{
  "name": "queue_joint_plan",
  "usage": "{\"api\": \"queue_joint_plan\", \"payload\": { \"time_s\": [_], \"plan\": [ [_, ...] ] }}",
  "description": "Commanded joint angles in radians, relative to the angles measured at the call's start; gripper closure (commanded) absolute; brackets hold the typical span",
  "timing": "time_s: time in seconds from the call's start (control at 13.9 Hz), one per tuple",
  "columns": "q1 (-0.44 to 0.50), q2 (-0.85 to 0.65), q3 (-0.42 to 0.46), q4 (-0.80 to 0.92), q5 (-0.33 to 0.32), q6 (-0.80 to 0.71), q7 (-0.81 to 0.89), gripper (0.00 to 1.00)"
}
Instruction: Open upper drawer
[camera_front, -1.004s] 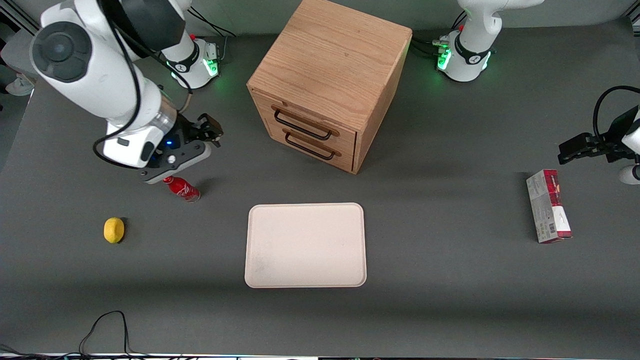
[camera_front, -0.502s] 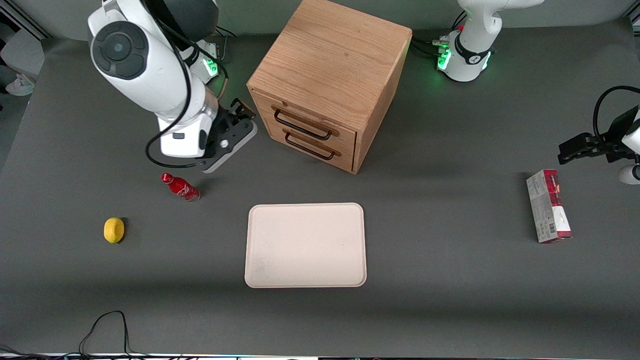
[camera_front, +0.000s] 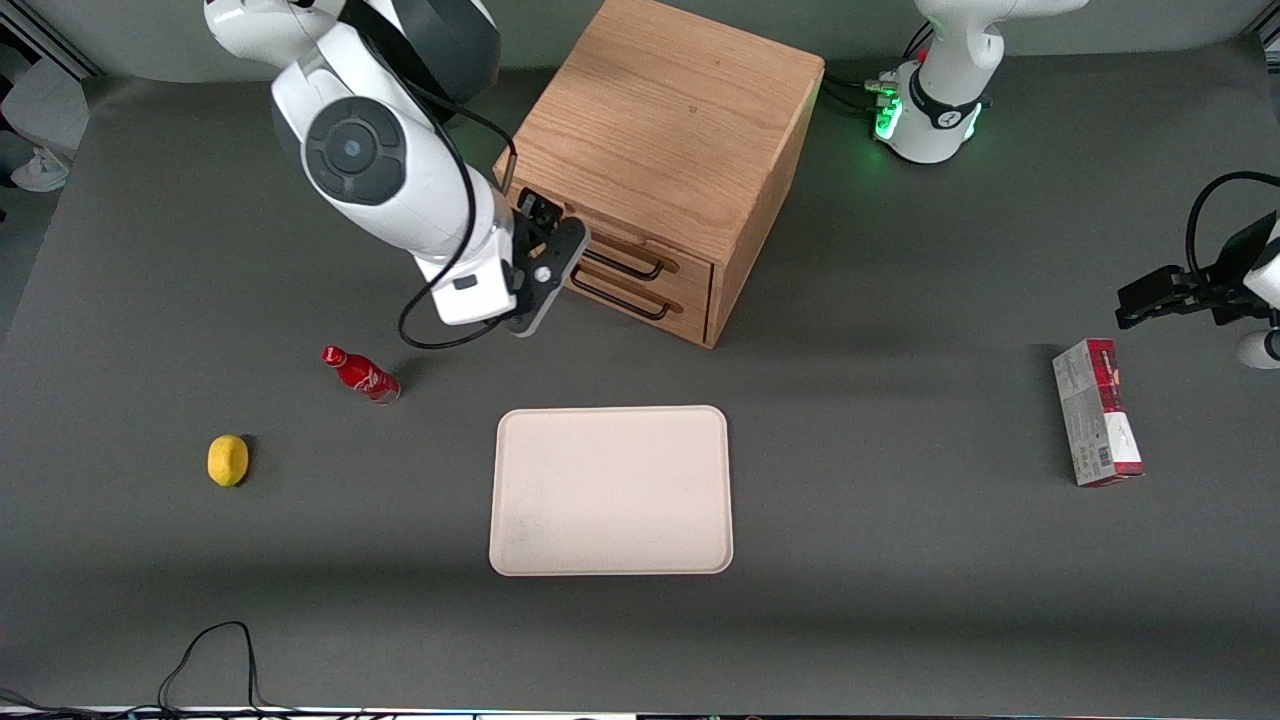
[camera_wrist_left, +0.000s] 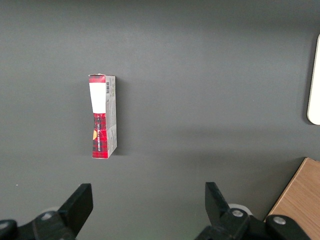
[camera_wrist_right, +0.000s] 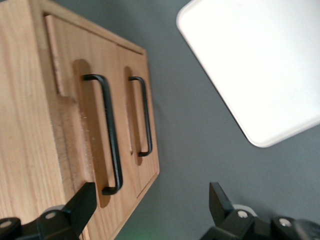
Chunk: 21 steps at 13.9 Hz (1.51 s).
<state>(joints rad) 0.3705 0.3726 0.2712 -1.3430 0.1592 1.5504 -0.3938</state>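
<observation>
The oak cabinet (camera_front: 665, 125) stands at the back of the table with both drawers shut. The upper drawer (camera_front: 655, 252) carries a thin black bar handle (camera_front: 628, 268), partly covered by my arm in the front view. In the right wrist view that handle (camera_wrist_right: 111, 135) runs along the upper drawer (camera_wrist_right: 65, 75), with the lower drawer's handle (camera_wrist_right: 144, 115) beside it. My gripper (camera_front: 540, 215) hangs just in front of the drawer fronts, at the end nearer the working arm. The gripper (camera_wrist_right: 150, 200) is open and holds nothing. One finger (camera_wrist_right: 82, 205) lies over the end of the upper handle without touching it.
A pale tray (camera_front: 610, 490) lies nearer the camera than the cabinet and shows in the right wrist view (camera_wrist_right: 260, 65). A red bottle (camera_front: 360, 373) and a lemon (camera_front: 228, 460) lie toward the working arm's end. A red and grey box (camera_front: 1097, 410) lies toward the parked arm's end.
The arm has swung from above the red bottle across to the cabinet's front, bringing the gripper close to the drawer handles. Nothing on the table has moved.
</observation>
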Motion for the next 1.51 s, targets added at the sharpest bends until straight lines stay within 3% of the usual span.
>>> {"api": "queue_joint_plan", "payload": {
  "time_s": [0.0, 1.43],
  "plan": [
    [0.022, 0.028, 0.003, -0.004, 0.036, -0.021, -0.049, 0.0],
    [0.071, 0.109, 0.005, -0.1, 0.094, 0.042, -0.082, 0.0]
  ]
}}
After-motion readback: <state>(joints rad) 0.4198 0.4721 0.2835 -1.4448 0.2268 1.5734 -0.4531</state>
